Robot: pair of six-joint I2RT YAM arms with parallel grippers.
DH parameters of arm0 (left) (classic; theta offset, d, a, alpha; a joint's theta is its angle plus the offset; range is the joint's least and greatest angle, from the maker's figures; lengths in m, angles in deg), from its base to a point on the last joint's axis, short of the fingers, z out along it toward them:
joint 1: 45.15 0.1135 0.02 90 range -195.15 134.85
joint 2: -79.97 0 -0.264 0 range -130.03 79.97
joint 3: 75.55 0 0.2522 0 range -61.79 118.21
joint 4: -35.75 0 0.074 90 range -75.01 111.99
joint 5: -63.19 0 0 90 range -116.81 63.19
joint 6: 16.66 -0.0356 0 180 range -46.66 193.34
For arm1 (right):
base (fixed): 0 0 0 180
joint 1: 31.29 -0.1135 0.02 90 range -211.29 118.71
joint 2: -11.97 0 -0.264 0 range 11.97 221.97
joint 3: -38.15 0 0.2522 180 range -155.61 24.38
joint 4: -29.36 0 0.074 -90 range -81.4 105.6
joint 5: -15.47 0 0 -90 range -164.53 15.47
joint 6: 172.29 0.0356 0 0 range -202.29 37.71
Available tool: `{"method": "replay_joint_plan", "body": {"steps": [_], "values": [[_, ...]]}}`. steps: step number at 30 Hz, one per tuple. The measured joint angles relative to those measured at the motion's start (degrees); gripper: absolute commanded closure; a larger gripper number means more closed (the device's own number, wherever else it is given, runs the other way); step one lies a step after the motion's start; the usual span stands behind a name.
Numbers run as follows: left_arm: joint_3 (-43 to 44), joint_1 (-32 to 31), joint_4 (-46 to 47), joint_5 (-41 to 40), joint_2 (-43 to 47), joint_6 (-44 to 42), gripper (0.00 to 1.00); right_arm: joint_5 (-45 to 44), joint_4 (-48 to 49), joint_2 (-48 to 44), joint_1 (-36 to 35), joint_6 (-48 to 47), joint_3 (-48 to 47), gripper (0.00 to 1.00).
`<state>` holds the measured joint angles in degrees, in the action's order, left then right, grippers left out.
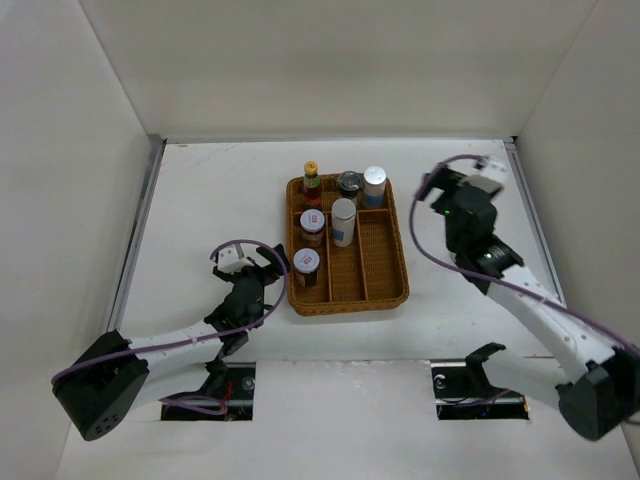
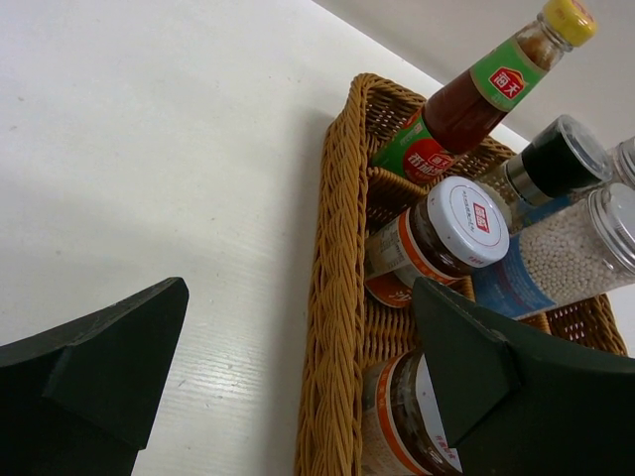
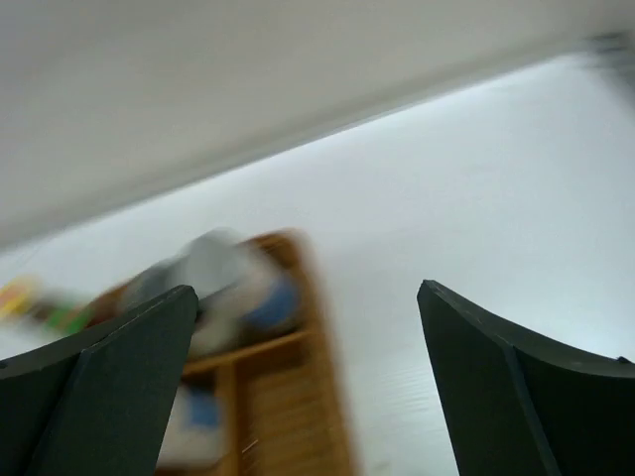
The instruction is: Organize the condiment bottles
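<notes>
The condiment bottles stand in the brown wicker tray [image 1: 385, 262]: a yellow-capped sauce bottle [image 1: 311, 183], a dark-lidded jar [image 1: 349, 184], two white blue-labelled shakers [image 1: 374, 186] [image 1: 343, 222] and two white-lidded dark jars [image 1: 312, 228] [image 1: 306, 265]. My left gripper [image 1: 275, 268] is open and empty at the tray's left rim. The left wrist view shows that rim [image 2: 337, 297] between the jaws [image 2: 298, 337], with the near jar [image 2: 402, 426], the second jar [image 2: 437, 243] and the sauce bottle [image 2: 466, 99] behind. My right gripper [image 1: 432, 188] is open and empty, right of the tray.
White walls enclose the table on three sides. The tray's front right compartment holds nothing. The right wrist view is blurred; it shows the tray [image 3: 288, 397] and a shaker [image 3: 228, 288] below and left of the open gripper [image 3: 308, 337].
</notes>
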<state>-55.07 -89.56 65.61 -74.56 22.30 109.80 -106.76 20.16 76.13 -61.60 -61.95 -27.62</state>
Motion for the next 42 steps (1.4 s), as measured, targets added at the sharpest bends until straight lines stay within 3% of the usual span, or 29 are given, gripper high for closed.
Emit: {"method": "replay_joint_plan", "body": {"steps": [3, 6, 17, 20, 23, 25, 29, 34, 37, 42], "values": [[0.0, -0.02, 0.02, 0.22, -0.02, 0.02, 0.0, -7.28, -1.7, -6.82, 9.9, 2.67, 7.52, 0.0], [0.0, -0.04, 0.37, 0.52, -0.28, 0.02, 0.0, -8.68, -6.08, -6.19, 16.33, 4.66, 11.19, 0.0], [0.0, 0.11, 0.74, 1.68, -1.84, 0.0, 0.0, -5.25, -9.9, 6.93, 19.43, 6.6, 11.82, 0.0], [0.0, 0.13, 0.74, 1.88, -2.23, 0.02, 0.0, -4.57, -9.88, 10.86, 20.28, 6.84, 11.82, 0.15], [0.0, 0.13, 0.74, 1.92, -2.36, 0.02, 0.0, -3.8, -9.73, 13.18, 20.98, 6.69, 11.85, 0.4], [0.0, 0.13, 0.76, 1.92, -2.38, 0.02, 0.0, -3.56, -9.4, 12.94, 21.07, 6.91, 11.85, 0.49], [0.0, 0.13, 0.76, 1.97, -2.89, 0.02, 0.0, -4.33, -9.97, 8.59, 18.38, 6.08, 11.91, 0.51], [0.04, 0.15, 0.87, 1.99, -3.72, 0.02, 0.0, -4.44, -9.77, 3.72, 6.62, 4.61, 7.74, 0.51], [0.04, 0.39, 0.83, 2.1, -4.02, 0.02, 0.0, -2.73, -7.32, 5.95, 0.28, 4.5, 3.02, 0.5], [0.04, 0.52, 0.83, 2.12, -4.04, 0.02, 0.0, 0.55, -2.36, 14.8, -4.0, 4.31, -2.99, 0.5]]}}
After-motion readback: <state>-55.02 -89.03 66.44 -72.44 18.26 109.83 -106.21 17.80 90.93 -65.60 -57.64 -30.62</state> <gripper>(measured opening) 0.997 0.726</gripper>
